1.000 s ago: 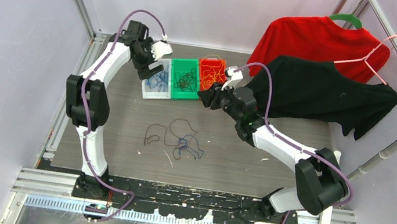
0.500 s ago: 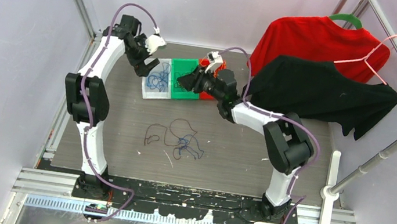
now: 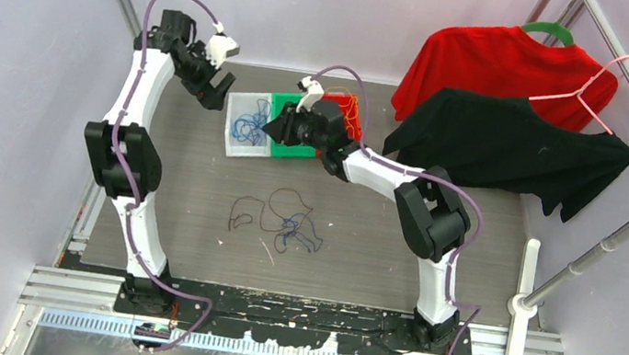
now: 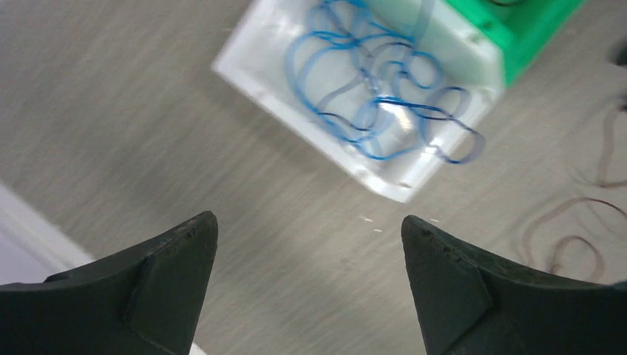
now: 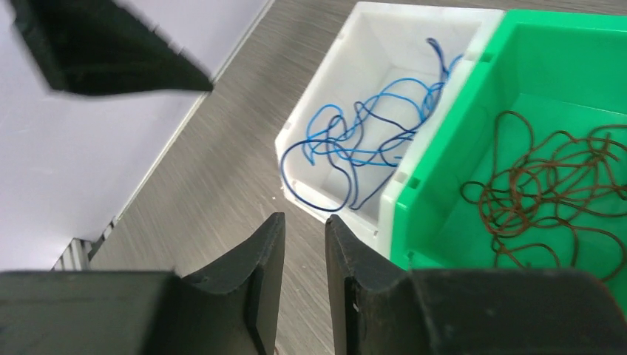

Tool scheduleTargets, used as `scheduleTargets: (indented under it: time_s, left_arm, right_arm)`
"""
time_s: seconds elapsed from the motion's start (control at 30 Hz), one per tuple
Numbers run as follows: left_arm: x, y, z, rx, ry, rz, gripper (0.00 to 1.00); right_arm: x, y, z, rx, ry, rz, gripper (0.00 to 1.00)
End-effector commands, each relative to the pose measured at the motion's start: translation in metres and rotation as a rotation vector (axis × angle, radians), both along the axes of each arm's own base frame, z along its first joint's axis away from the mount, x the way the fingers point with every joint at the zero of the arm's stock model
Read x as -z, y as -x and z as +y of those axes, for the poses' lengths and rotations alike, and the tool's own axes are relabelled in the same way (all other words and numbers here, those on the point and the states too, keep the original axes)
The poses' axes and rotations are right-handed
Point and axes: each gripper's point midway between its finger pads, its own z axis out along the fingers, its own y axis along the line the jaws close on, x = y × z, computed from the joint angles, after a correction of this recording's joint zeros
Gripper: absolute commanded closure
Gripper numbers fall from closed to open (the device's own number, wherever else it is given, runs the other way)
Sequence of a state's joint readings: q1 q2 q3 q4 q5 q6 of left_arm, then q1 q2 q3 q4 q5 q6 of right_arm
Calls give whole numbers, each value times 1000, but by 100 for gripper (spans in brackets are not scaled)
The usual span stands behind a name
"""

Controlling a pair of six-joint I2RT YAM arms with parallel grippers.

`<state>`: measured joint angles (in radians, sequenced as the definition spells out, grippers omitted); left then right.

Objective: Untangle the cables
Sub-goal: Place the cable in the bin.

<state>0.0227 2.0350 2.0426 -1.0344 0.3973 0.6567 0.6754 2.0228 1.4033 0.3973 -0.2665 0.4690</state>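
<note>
The left pincer (image 4: 307,225) hangs wide open beside the white plastic bin (image 4: 255,52) of thin blue cables (image 4: 370,89). The right pincer (image 5: 304,229), narrowly parted and empty, hovers beside the green plastic bin (image 5: 532,52) of dark brown cables (image 5: 547,185). 1 loose cable tangle (image 3: 290,227) lies on the grey table (image 3: 376,242).

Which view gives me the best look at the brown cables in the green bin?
Right wrist: the brown cables lie close and sharp in the green bin. Top external: the right arm covers most of that bin, so they hardly show. Left wrist: only the bin's corner is in frame, its contents cut off.
</note>
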Motion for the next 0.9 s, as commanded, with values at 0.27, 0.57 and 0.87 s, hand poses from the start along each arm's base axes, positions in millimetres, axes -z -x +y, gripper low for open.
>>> scheduleTargets:
  time_s: [0.27, 0.57, 0.87]
  left_arm:
    - [24, 3, -110, 96, 57, -40, 50]
    - [67, -33, -95, 19, -29, -74, 72]
    - [94, -50, -91, -47, -38, -109, 73]
  right_arm:
    - [-52, 19, -114, 261, -12, -96, 74]
    - [-44, 47, -152, 322, 18, -94, 78]
    - [-20, 75, -156, 263, 48, -19, 70]
